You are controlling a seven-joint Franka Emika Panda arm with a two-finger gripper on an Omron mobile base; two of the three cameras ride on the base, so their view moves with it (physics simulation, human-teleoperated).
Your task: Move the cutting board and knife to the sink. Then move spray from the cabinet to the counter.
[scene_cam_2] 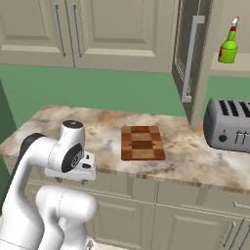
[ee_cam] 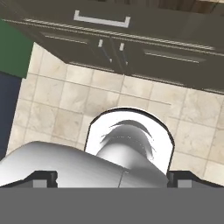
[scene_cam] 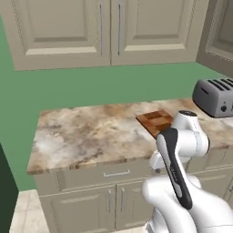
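Note:
The checkered cutting board [scene_cam_2: 141, 143] lies flat on the counter [scene_cam_2: 100, 128] near its front edge, left of the toaster. In the left base view the cutting board [scene_cam: 156, 121] is half hidden behind my folded arm. The green spray [scene_cam_2: 228, 46] stands on the shelf of the cabinet [scene_cam_2: 229, 67], whose door [scene_cam_2: 192, 58] hangs open. My gripper [scene_cam_2: 71, 179] hangs below the counter's front edge, left of the board, pointing down at the floor. In the hand view my gripper [ee_cam: 113, 178] is open, its fingertips [ee_cam: 43, 177] far apart with nothing between them. The knife and the sink are out of view.
A grey toaster [scene_cam_2: 228, 124] stands at the right end of the counter, also seen as the toaster [scene_cam: 214, 97]. Closed wall cabinet doors [scene_cam: 109, 32] hang above the counter [scene_cam: 82, 132]. Low drawer cabinets [ee_cam: 113, 48] and a tiled floor [ee_cam: 61, 109] lie beneath my hand.

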